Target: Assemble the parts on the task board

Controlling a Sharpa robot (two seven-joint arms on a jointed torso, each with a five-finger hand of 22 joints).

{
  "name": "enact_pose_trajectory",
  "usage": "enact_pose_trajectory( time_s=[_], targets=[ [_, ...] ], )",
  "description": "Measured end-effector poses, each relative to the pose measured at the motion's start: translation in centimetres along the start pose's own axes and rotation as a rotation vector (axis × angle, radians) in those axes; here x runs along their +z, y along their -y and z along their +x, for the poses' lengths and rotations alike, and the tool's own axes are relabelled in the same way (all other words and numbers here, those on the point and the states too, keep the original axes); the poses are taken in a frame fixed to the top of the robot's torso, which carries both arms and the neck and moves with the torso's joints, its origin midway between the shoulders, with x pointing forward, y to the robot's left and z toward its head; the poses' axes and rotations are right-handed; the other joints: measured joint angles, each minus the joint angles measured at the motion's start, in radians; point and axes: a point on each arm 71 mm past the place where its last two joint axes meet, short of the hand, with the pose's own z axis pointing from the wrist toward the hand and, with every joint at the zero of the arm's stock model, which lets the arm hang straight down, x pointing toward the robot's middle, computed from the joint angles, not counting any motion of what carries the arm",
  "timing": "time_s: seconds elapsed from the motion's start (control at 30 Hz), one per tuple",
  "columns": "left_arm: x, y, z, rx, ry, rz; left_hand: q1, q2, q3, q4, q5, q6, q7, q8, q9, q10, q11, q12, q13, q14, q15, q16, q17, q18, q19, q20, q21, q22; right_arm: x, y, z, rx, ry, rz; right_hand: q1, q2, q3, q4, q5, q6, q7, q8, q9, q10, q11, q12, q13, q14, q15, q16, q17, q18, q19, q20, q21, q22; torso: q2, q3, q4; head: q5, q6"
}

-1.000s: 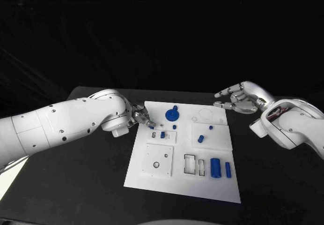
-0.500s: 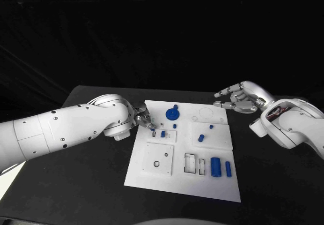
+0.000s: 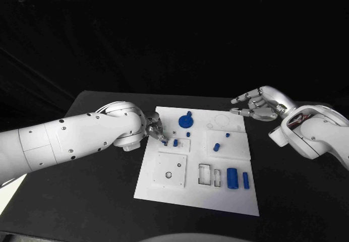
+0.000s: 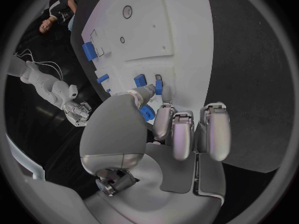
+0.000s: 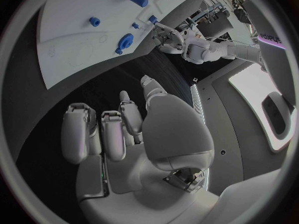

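Since one second ago the left hand [image 3: 153, 127] has shifted only slightly over the upper-left slotted block; the right hand [image 3: 258, 106] has not moved.

Task board [image 3: 182, 199]: a white plate, flat at mid-table. Blue gear [image 3: 186, 120] stands near its far edge. Small blue pegs [image 3: 216, 148] stand in the upper-right block. Two long blue bars [image 3: 232, 178] lie side by side near the right edge, next to rectangular slots [image 3: 206, 175].

Left hand: fingertips [image 4: 157, 87] point down at the slotted block, pinching a small blue part [image 4: 141, 79] against thumb, just at the slot. Remaining fingers are curled alongside.

Right hand: raised beyond the board's far-right corner, fingers loosely apart and bent, holding nothing.
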Motion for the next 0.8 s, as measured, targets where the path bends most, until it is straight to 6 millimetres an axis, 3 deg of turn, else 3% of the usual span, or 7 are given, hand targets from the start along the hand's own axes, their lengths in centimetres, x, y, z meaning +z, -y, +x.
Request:
enact_pose_trajectory(
  time_s=[0.8],
  targets=[
    [0.47,0.15,0.58,0.018,-0.014,-0.006,-0.003,0.005,0.002,-0.002,-0.004,0.000,0.000,0.004,0.000,0.000,0.000,0.000,0.000,0.000,0.000,0.000,0.000,0.000,0.000,0.000,0.000,0.000,-0.01,-0.05,0.04,0.002,-0.002,-0.002,0.000,0.000,0.000,0.000,0.000,0.000,0.000,0.000,0.000,0.000,0.000,0.000,0.000,0.000,0.000,0.000,0.000,0.000,0.000,0.000,0.000,0.000,0.000,-0.0007,0.0004,-0.003,-0.009]
  ],
)
